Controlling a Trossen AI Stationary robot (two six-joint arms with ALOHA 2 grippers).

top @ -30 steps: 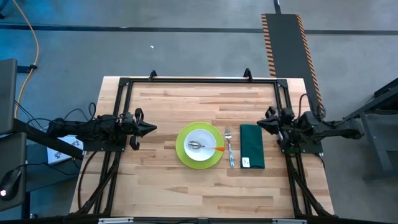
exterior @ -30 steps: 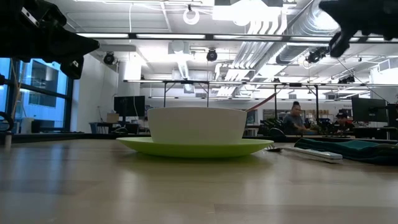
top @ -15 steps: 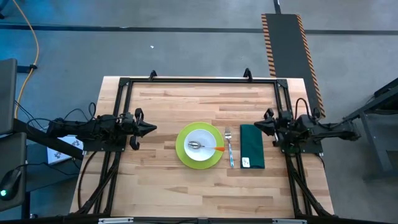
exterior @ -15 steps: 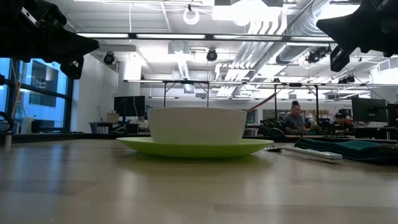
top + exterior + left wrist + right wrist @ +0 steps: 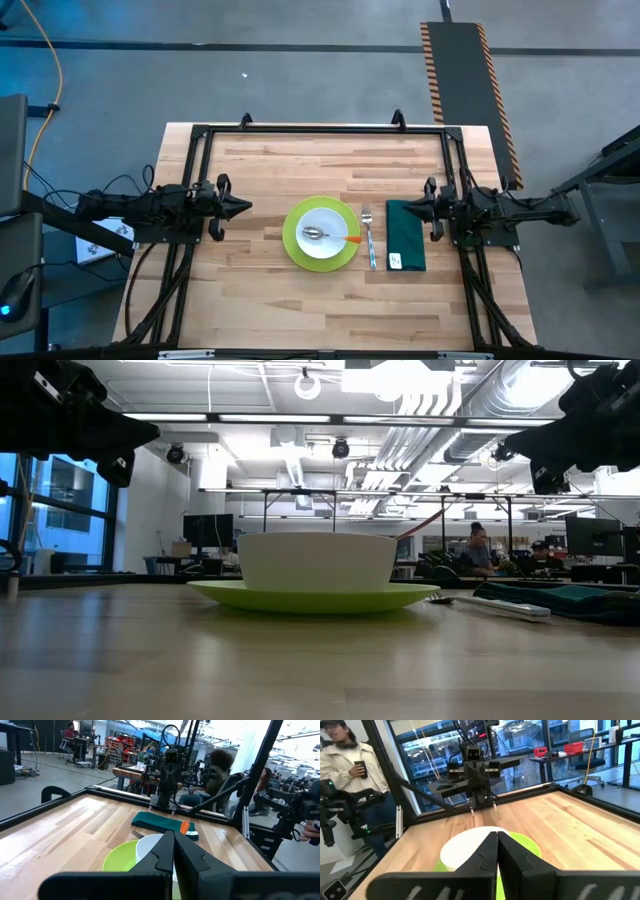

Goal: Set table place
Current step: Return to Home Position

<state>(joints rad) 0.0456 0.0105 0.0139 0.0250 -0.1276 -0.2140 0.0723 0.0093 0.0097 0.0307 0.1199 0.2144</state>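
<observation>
The lime-green plate (image 5: 295,245) lies at the table's middle with the white bowl (image 5: 322,222) on it. The spoon (image 5: 316,235) lies in the bowl, its orange handle (image 5: 352,239) over the rim. The fork (image 5: 369,236) lies on the table right of the plate, and the dark green napkin (image 5: 405,240) lies flat right of the fork. My left gripper (image 5: 247,207) is shut and empty, above the table left of the plate. My right gripper (image 5: 412,208) is shut and empty, in the air over the napkin's far right part. Both point at the plate.
The black frame (image 5: 320,129) runs along the table's far edge and down both sides. Bare wood (image 5: 320,300) lies near and far of the place setting. A person in a white jacket (image 5: 350,765) stands beyond the table's left side, and people sit in the room behind.
My right gripper has swung toward the table's near edge and come down a little. It now points level and straight at the plate, over the napkin's far end. The place setting and my left arm have kept still.
</observation>
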